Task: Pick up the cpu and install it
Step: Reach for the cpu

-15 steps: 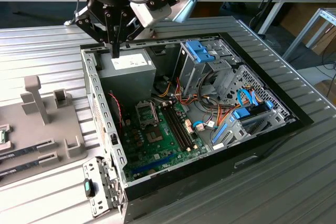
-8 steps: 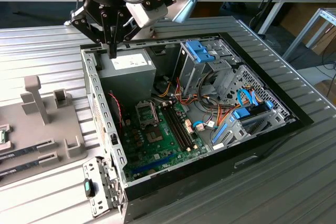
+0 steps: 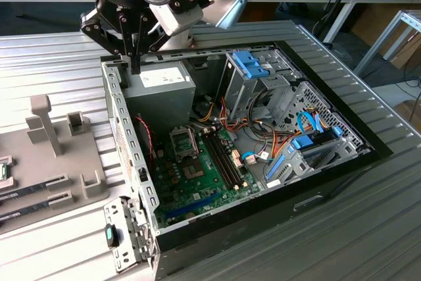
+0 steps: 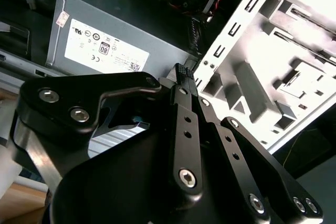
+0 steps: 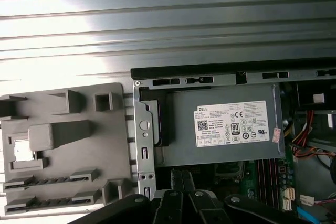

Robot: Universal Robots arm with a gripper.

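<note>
The gripper (image 3: 135, 64) hung over the computer case (image 3: 122, 129) wall. Its fingers looked squeezed shut, with nothing in them. The cpu (image 5: 19, 150) seemed to sit in the grey holder (image 5: 110, 140) on the table (image 3: 52, 57). Going low, the gripper could bump that wall.

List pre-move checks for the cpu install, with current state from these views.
1. Case open, motherboard exposed: ok.
2. End effector above the socket: not ok. It hangs at the case wall beside the power supply.
3. End effector shut: ok, its tips meet in the second wrist view.
4. Cpu in the grasp: not ok.
5. Socket empty, frame open: cannot tell.
6. Red cable apart from the socket: ok.
</note>
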